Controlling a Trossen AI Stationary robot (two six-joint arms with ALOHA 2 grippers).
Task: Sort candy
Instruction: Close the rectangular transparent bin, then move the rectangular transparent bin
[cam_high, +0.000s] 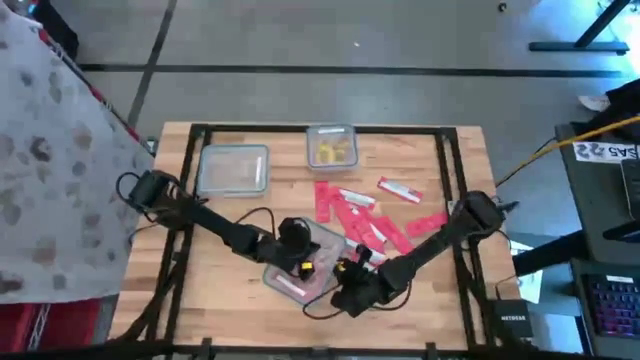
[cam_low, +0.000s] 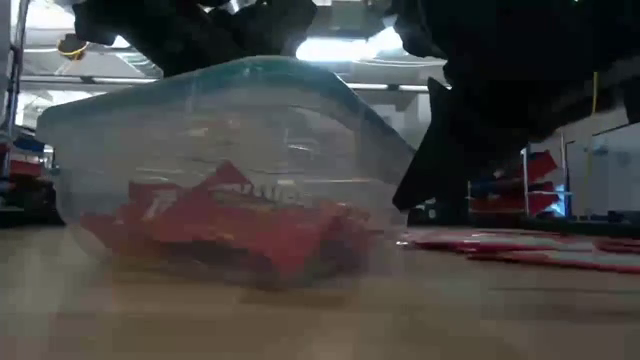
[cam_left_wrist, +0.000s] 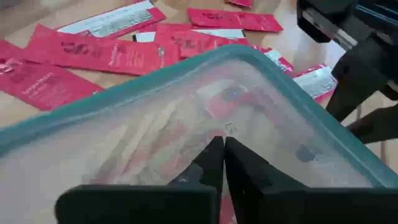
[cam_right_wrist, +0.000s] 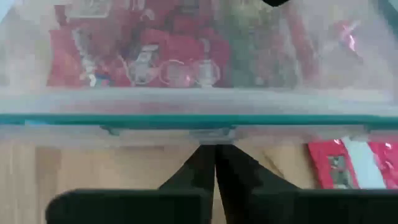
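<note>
I have both my arms over the front middle of the pale wooden desk (cam_high: 240, 300), at a clear plastic tub with a teal rim (cam_high: 300, 278) that stands there and holds several flat red candy packets (cam_low: 235, 225). My left gripper (cam_high: 298, 250) is above this tub, and its two dark fingers (cam_left_wrist: 214, 163) are pressed together, with nothing between them; in my left wrist view they point down at the clear lid on the tub. My right gripper (cam_high: 350, 282) is just beside the tub at its right side, low to the desk, and its fingers (cam_right_wrist: 214, 163) are also closed tight and empty, with the tips at the tub's teal rim (cam_right_wrist: 186, 119); I cannot tell if they touch it. More of the flat red and pink rectangular candy packets (cam_high: 360, 215) lie spread on the desk behind the tub, toward the right, some overlapping each other. Farther back there is a second clear plastic tub (cam_high: 331, 147) with small yellow candy pieces (cam_high: 333, 152) in it, and to its left a third clear tub (cam_high: 233, 169).
</note>
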